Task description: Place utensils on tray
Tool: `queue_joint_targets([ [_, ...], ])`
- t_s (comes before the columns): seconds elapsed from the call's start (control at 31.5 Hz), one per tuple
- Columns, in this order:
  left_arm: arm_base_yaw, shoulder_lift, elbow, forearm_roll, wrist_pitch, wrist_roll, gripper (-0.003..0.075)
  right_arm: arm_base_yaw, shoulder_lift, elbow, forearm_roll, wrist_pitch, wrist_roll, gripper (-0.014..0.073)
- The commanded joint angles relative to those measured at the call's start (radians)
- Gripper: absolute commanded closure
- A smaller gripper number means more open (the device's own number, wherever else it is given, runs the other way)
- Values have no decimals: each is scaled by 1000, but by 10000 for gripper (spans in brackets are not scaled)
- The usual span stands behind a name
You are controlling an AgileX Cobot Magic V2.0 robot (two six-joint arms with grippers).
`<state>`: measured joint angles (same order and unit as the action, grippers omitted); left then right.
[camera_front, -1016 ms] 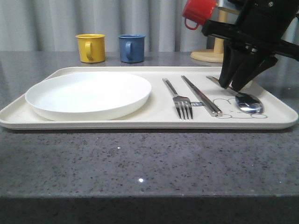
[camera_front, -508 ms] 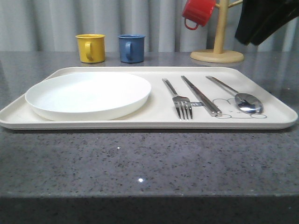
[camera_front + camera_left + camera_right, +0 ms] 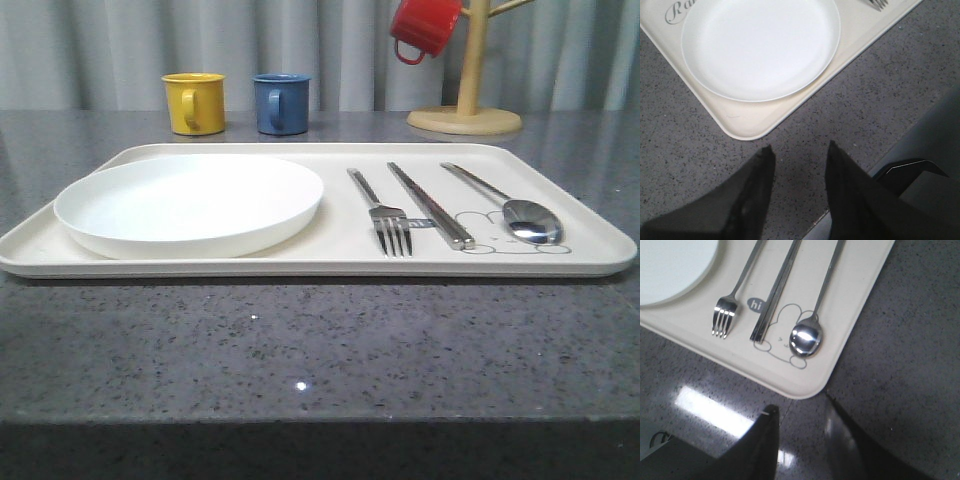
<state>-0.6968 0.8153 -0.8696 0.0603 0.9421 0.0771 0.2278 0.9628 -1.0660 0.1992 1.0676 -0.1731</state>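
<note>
Lying side by side on the tray [image 3: 330, 262]: fork [image 3: 383, 212], chopsticks [image 3: 430, 205], spoon [image 3: 510, 205]; both hands [image 3: 799, 161] [image 3: 801, 416] released.

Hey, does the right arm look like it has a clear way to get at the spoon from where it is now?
Probably yes. The right gripper hovers open over the counter just off the tray corner, and the spoon lies just inside that rim with nothing between them. The chopsticks lie apart from it.

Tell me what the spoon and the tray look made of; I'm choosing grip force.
Spoon: probably polished metal, since its bowl gives mirror-like reflections. Tray: looks like matte cream plastic or melamine, with a smooth surface, printed rabbit drawing and soft rounded rim, though the exact material is uncertain.
</note>
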Motion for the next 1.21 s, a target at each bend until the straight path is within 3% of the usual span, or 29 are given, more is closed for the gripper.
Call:
queue_joint_targets([
  [0.0, -7, -1, -24, 0, -59, -8, 471, 0, -130, 37, 0, -33, -13, 328],
  [0.38, -7, -1, -24, 0, -57, -8, 470, -1, -338, 129, -49, -5, 76, 328],
  [0.63, -7, -1, -24, 0, -57, -8, 474, -1, -361, 129, -93, 16, 112, 328],
  [0.76, -7, -1, -24, 0, -57, -8, 515, -1, -361, 129, -93, 16, 112, 337],
  [0.89, -7, -1, -24, 0, -57, -8, 603, -1, -361, 129, -93, 16, 112, 418],
  [1.05, -7, -1, -24, 0, -57, -8, 738, -1, -361, 129, -93, 16, 112, 594],
  [1.14, -7, -1, -24, 3, -57, -7, 738, -1, -361, 129, -93, 15, 112, 671],
  [1.17, -7, -1, -24, 9, -57, -7, 738, -1, -361, 129, -93, 12, 112, 661],
])
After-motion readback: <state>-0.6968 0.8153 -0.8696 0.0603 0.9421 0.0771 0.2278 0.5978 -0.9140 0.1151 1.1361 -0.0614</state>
